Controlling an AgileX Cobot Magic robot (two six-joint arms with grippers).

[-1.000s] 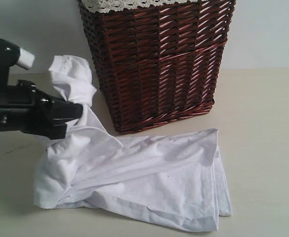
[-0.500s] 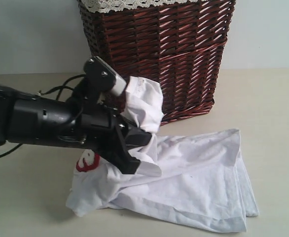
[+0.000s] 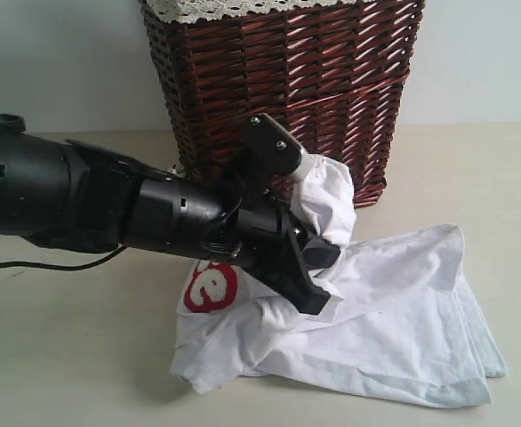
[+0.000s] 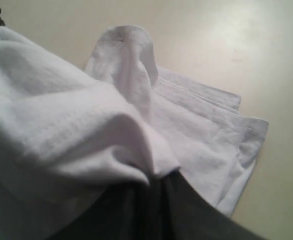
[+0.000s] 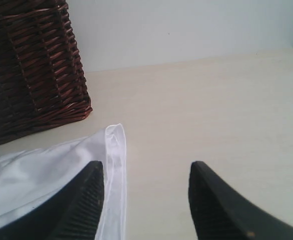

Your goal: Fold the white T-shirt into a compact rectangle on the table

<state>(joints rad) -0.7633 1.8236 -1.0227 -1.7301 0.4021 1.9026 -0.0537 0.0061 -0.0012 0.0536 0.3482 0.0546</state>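
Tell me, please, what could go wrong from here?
The left gripper pinches a bunched handful of shirt, so any fold may come out crumpled. The basket stands close behind the lifted cloth and could be knocked. The right gripper is open and holds nothing, so the shirt may slide on the table.

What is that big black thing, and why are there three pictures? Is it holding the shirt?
The black thing is a robot's arm. The left gripper at its end, like a two-finger hand, pinches a bunch of the white T-shirt and holds it up; the rest lies crumpled on the table, in front of a wicker basket. One picture comes from a camera watching the whole scene. The other two come from cameras on each arm's wrist. The right gripper is open over the table, holding nothing.
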